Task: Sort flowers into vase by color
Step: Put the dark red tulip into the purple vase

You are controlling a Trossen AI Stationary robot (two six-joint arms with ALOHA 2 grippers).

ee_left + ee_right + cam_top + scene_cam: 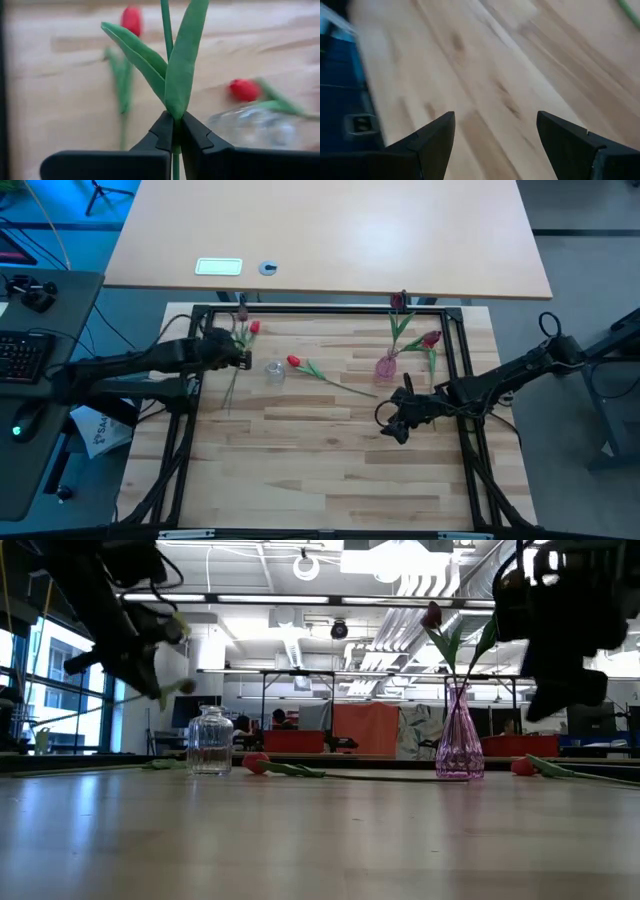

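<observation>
My left gripper (174,120) is shut on a tulip's green stem and leaves (180,60) above the table's far left (240,358); the tulip's head is out of the wrist view. Two red tulips lie on the table, one (254,328) beside that gripper and one (293,361) next to the clear vase (274,371). The pink vase (386,366) holds a dark maroon tulip (432,616) by its stem. Another tulip (431,338) lies to the vase's right. My right gripper (398,425) hangs open over bare wood (495,130). My left gripper pinches the stem between its two fingers just where the two leaves join it (176,107). The fingers lie across the stem and slant down from the table's left. A short piece of stem (174,167) shows on the fingers' other side. In the low view the flower is off the table.
A black frame (320,309) runs round the wooden work area. A second table (330,230) with a white tag and a small round thing stands behind it. Bare wood fills the near half (320,470). A keyboard (25,355) lies off to the left.
</observation>
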